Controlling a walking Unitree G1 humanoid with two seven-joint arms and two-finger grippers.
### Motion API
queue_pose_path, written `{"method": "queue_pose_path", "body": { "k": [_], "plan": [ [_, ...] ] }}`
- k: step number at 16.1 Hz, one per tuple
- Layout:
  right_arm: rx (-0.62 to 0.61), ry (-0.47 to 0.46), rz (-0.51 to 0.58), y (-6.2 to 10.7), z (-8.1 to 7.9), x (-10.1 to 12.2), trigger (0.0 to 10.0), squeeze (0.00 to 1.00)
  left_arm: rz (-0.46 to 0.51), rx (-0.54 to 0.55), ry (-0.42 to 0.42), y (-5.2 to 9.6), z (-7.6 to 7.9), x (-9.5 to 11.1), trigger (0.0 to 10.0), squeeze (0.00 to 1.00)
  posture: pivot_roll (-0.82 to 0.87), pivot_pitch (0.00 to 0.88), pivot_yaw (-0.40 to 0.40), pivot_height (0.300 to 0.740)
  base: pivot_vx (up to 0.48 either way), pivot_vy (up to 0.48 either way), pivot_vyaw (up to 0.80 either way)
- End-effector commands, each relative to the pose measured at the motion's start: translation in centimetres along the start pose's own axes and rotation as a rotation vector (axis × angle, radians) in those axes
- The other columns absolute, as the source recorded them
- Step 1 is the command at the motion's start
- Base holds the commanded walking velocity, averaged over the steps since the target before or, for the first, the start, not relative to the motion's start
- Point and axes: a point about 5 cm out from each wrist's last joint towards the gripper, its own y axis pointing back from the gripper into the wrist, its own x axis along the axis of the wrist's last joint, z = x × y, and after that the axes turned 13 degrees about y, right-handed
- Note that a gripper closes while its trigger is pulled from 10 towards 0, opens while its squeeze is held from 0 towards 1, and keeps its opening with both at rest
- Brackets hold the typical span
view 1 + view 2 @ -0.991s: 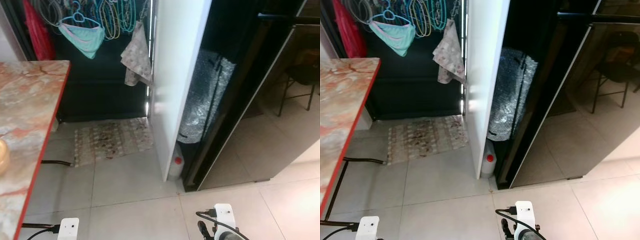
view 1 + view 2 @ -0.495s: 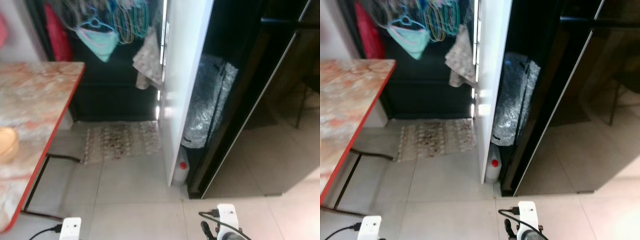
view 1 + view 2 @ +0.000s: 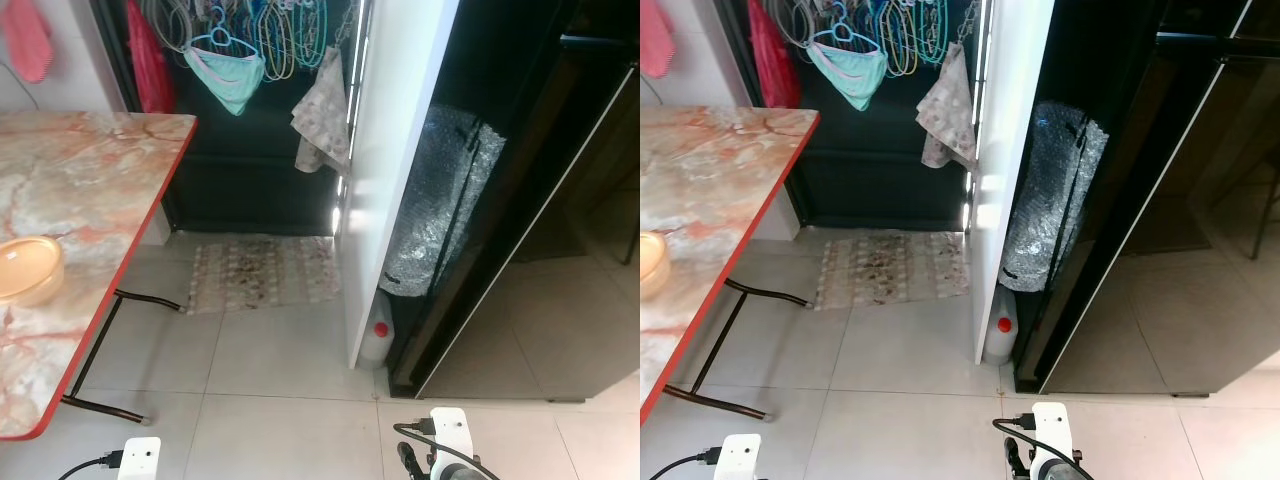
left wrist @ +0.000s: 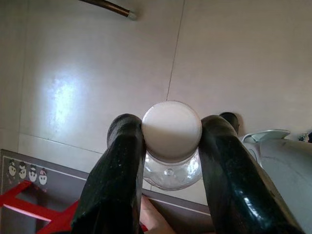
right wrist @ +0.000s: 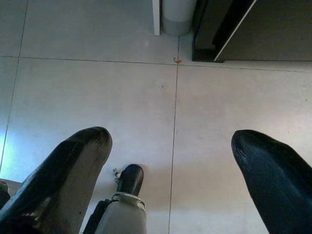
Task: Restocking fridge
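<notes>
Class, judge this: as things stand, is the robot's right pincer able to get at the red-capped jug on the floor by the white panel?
Probably yes. The right pincer hangs open over bare floor tiles, and nothing lies between it and the jug, though the jug sits tucked against the white panel.

marble table, patterned mat, hangers, hanging cloth.

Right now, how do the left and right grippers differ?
The left gripper is shut, its fingers pinching a clear bottle just under its white cap; the right gripper holds nothing. The left's fingers sit close together; the right's are spread wide. Both point down at the tiled floor.
</notes>
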Motion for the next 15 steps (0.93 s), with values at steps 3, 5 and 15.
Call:
{"method": "queue_pose_path", "body": {
  "k": [3,5,15],
  "plan": [
    [-0.007,0.002,-0.01,-0.01,0.13,0.0,10.0,0.0,-0.009,-0.002,0.002,0.01,-0.13,-0.13,10.0,0.0,0.12,0.0,-0.062,0.74,0.0,0.0,-0.15],
    [0.0,0.006,-0.01,-0.01,0.1,0.02,10.0,0.0,-0.009,0.002,0.0,0.01,-0.17,-0.13,10.0,0.0,0.12,0.0,-0.061,0.74,0.266,0.0,-0.79],
    [-0.002,0.012,-0.006,-0.02,0.1,0.08,10.0,0.0,-0.009,0.001,0.0,0.01,-0.17,-0.12,10.0,0.0,0.12,0.0,-0.061,0.74,0.269,0.0,0.0]
  ]
}}
